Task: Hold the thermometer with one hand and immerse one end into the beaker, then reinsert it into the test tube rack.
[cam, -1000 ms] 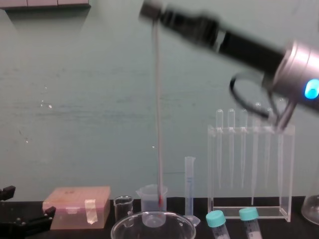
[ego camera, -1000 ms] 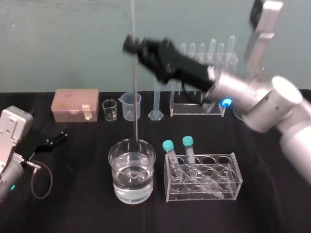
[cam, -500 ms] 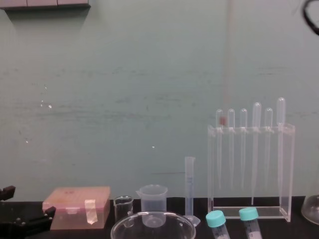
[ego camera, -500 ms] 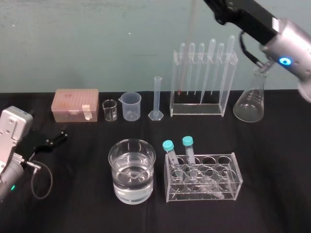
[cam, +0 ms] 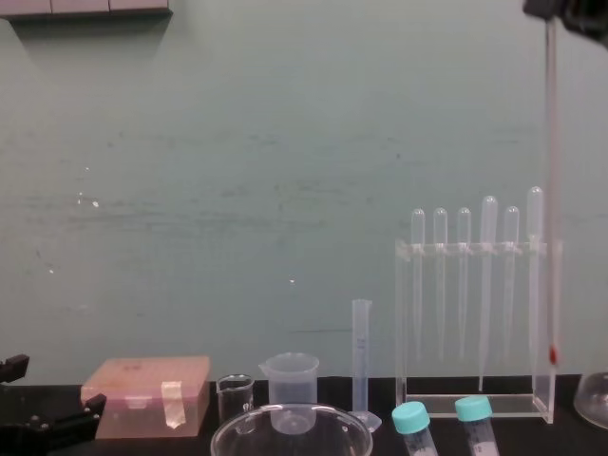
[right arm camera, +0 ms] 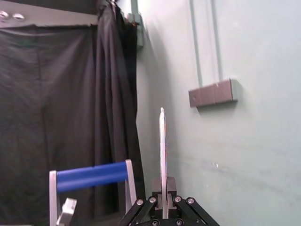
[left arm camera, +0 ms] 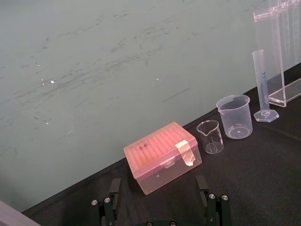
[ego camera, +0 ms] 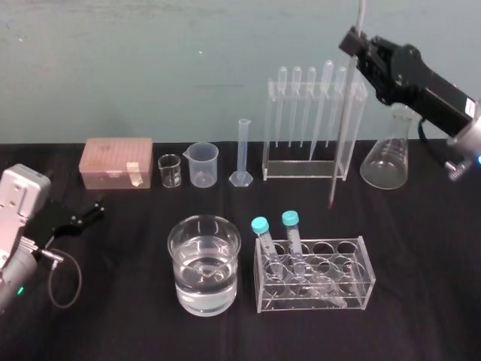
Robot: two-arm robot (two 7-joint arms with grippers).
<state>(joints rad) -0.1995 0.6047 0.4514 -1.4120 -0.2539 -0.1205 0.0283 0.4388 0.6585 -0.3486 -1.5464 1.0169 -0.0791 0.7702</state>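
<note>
Head view: right gripper (ego camera: pixel 353 43) clamps the thermometer (ego camera: pixel 341 135), which hangs below it at the rack's (ego camera: pixel 301 171) end; left gripper (ego camera: pixel 86 213) lies parted, empty.

— Where's your right arm?
— I see it in the upper right of the head view, with the forearm slanting up toward the left. The right gripper (ego camera: pixel 358 50) is clamped on the thermometer (ego camera: pixel 335 173), which hangs near upright.
— And the left?
— Parked low at the lower left edge. I have the left gripper (ego camera: pixel 89 211) pointing rightward, fingers (left arm camera: pixel 114 193) spread apart.
</note>
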